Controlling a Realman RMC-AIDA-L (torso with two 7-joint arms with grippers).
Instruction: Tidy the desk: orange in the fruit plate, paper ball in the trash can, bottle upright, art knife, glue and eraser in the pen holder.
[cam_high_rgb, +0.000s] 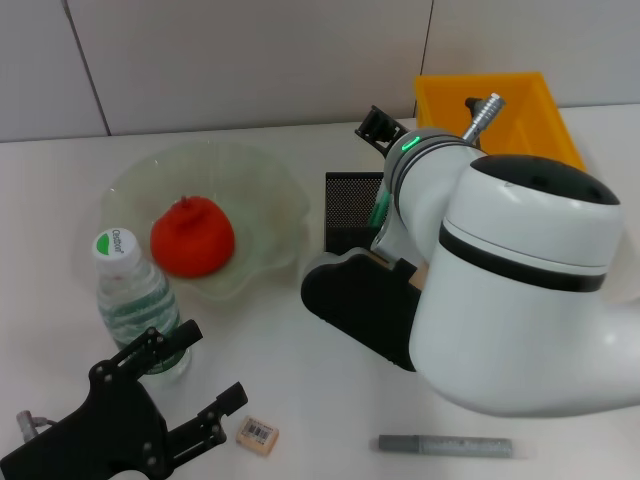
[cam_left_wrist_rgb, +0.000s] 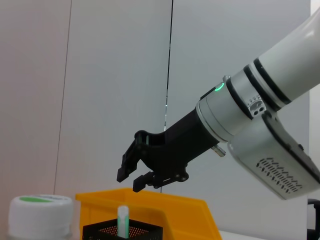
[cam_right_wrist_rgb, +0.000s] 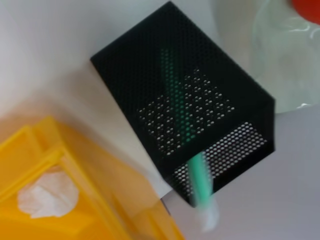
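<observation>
The orange (cam_high_rgb: 192, 236) already sits in the fruit plate (cam_high_rgb: 275, 190), the bottle (cam_high_rgb: 135, 300) stands upright on the worktop (cam_high_rgb: 300, 400) beside that plate, and a crumpled paper ball (cam_right_wrist_rgb: 47, 192) lies inside the trash can (cam_high_rgb: 500, 110). A green-and-white stick, likely the glue (cam_right_wrist_rgb: 192, 160), stands in the pen holder (cam_high_rgb: 350, 205). What looks left to put away is the eraser (cam_high_rgb: 257, 435), flat on the worktop near the front edge, and a grey pen-like tool, probably the art knife (cam_high_rgb: 445, 445), lying well to the right of it. The left end effector (cam_high_rgb: 185, 385) hovers well above the worktop, next to the bottle, its fingers spread apart with nothing between them. The right end effector (cam_left_wrist_rgb: 137, 175) hangs in the air above the pen holder, in front of the trash can, fingers parted and empty. The eraser is light, firm but slightly rubbery, and so low that the fingers must come down almost to the worktop; pinching across its narrow width should hold it, since rubber grips well, though the label face may be slicker. The art knife is stiff, slim and smooth, apt to roll or pivot, so a grip near the middle of its length seems safest. The bottle standing just beside the left end effector could be tipped by a careless sweep.
</observation>
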